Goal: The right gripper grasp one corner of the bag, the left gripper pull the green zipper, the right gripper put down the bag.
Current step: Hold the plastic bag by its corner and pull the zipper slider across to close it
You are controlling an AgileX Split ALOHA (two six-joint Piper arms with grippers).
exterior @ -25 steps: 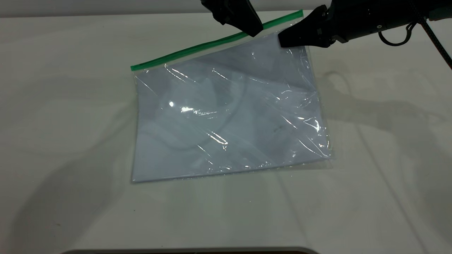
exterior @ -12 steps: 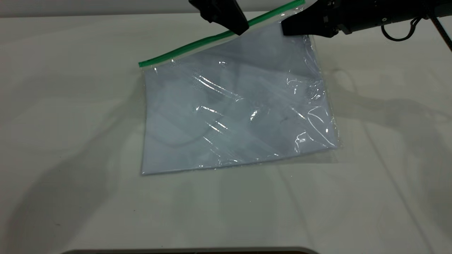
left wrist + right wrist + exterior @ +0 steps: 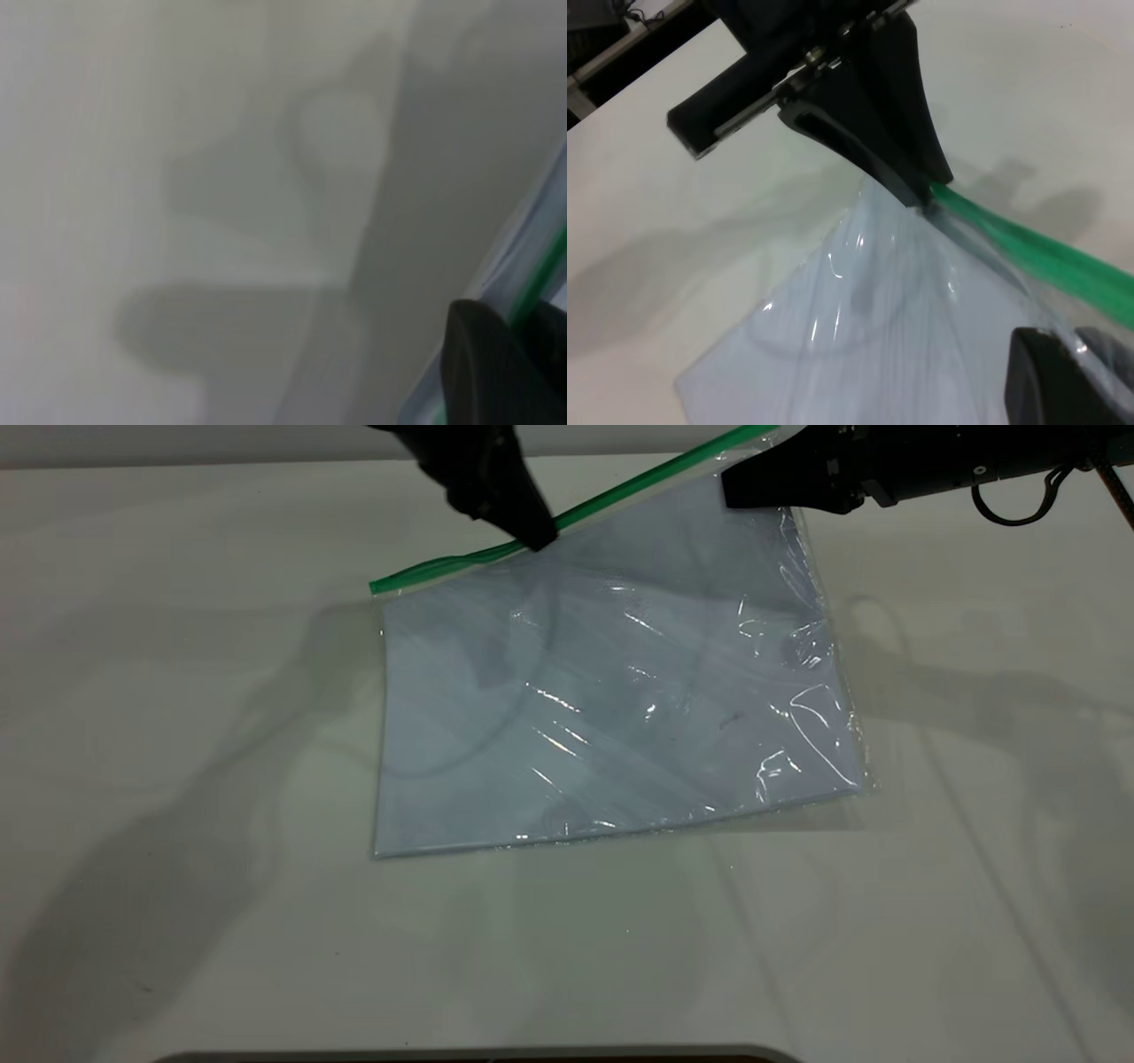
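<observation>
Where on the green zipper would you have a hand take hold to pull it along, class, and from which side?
Grip the green zipper where the left hand pinches it now, coming from above and behind the bag. The strip is thin and raised off the table by the right hand, so fingers can probably close across it.

No text, label, brand, number or sign can be read in any view. The bag [image 3: 620, 691] and the paper inside it show no readable print.

The exterior view looks steeply down from the arms' own side; both close wrist views share the green zipper [image 3: 1028, 252].
</observation>
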